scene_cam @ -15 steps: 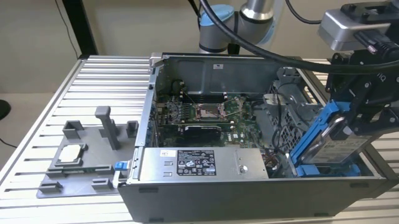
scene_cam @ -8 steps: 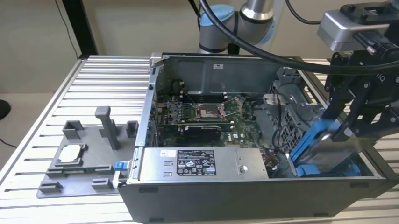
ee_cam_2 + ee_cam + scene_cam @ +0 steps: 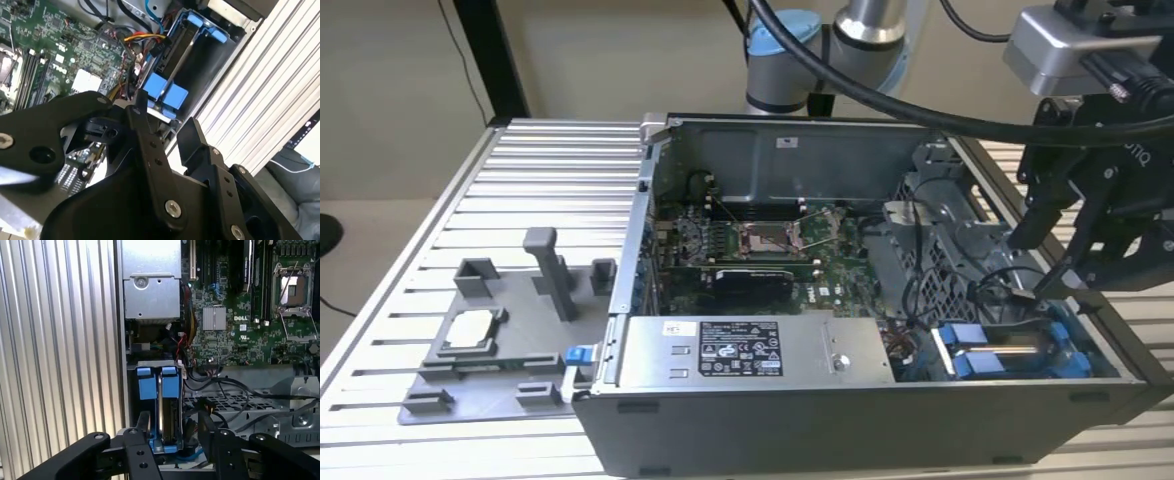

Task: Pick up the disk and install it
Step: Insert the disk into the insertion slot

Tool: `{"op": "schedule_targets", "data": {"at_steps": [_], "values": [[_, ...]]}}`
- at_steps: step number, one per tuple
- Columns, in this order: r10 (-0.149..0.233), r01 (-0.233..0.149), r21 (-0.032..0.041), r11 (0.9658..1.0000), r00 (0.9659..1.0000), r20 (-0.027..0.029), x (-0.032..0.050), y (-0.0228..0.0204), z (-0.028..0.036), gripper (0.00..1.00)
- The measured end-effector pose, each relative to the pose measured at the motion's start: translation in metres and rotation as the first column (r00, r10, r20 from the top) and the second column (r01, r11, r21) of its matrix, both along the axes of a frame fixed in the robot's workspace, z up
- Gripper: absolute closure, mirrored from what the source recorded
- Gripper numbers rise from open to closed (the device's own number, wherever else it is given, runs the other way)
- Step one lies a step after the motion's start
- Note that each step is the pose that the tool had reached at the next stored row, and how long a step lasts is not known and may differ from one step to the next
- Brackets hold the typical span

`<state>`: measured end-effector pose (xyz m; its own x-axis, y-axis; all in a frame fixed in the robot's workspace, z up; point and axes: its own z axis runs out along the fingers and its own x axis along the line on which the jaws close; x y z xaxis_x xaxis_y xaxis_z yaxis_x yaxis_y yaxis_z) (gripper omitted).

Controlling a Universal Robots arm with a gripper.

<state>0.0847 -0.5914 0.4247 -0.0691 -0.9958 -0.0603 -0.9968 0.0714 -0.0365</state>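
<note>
Blue-framed disk [image 3: 162, 410] sits in the case's [image 3: 854, 420] corner bay; hand [image 3: 175, 419] released, straddling it. Judgement: press squarely, clear of cables.

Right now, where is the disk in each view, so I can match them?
Exterior view: the disk sits low at the exterior view's right, inside the computer case.
First wrist view: the disk stands on edge between the tips of the pincer.
Second wrist view: the disk lies just beyond the pincer.
Shared landmark: the green motherboard.
</note>
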Motion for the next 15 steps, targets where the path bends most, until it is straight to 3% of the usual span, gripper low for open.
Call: {"op": "schedule_targets", "data": {"at_steps": [15], "values": [[-0.001,0.001,0.0028,1.0000,1.0000,-0.0002,0.0000,-0.0004,0.0015,0.00]]}}
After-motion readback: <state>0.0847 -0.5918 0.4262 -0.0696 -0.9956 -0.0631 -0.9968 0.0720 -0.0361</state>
